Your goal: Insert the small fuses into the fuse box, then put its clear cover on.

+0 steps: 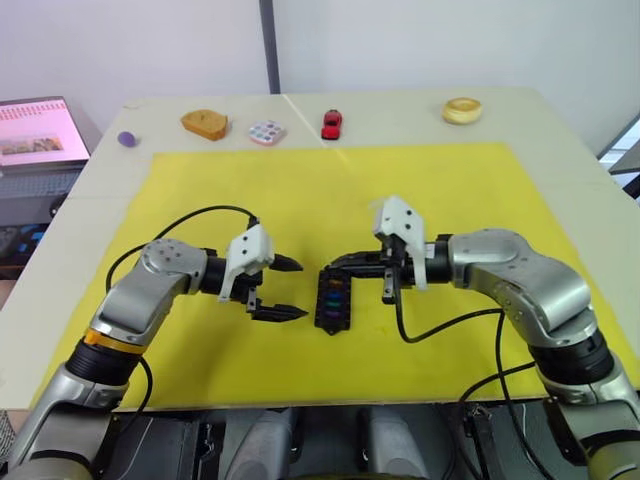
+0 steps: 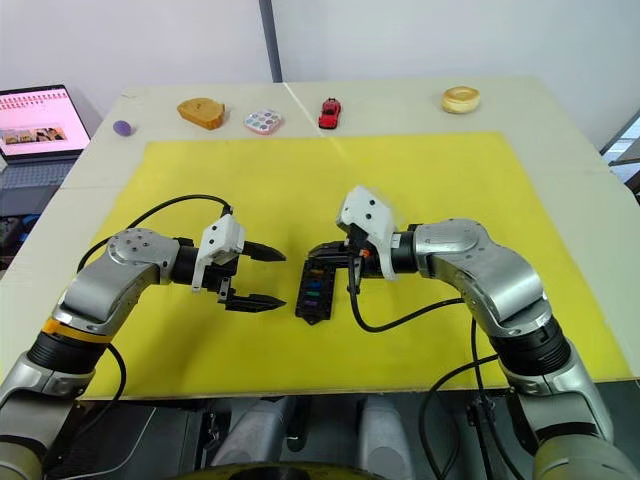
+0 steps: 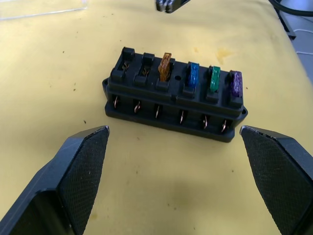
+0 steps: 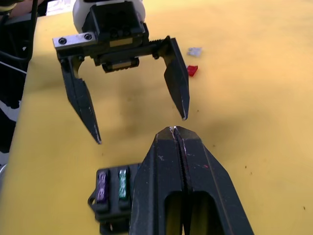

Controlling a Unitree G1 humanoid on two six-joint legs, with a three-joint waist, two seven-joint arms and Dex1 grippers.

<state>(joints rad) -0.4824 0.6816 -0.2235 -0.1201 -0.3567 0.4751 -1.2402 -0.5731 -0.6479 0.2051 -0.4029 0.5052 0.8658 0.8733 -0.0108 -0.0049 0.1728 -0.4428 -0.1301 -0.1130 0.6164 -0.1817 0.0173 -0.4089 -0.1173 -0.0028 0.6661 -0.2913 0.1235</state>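
**Left wrist view: four fuses seated, two slots empty**

Left wrist view shows the fuse box (image 3: 174,100) lying on the yellow mat (image 1: 300,190), with amber, blue, green and purple fuses standing in one row and two slots at the amber end seen empty. The left gripper (image 1: 278,289) is held wide open beside the box at about 9 o'clock from it, with nothing between its fingers. The right gripper (image 4: 177,134) is poised over the box with its fingers pressed together; no fuse is seen between them. In the right wrist view a red fuse (image 4: 192,70) and a grey fuse (image 4: 195,51) lie loose on the mat, just beside each other, beyond the left gripper. A corner of the clear cover (image 3: 41,7) is seen on the mat at about 11 o'clock from the box in the left wrist view, well apart from it.

The step in hand is judged to be pressing the amber fuse down into its slot with the closed right gripper. For a clean insertion, a remaining fuse is best pinched by its plastic body with the blades pointing down, aligned square above an empty slot, and pressed straight in while the box is steadied by the other gripper. A tilted blade could jam or push the light box across the mat. The cover is best left until both slots are filled.
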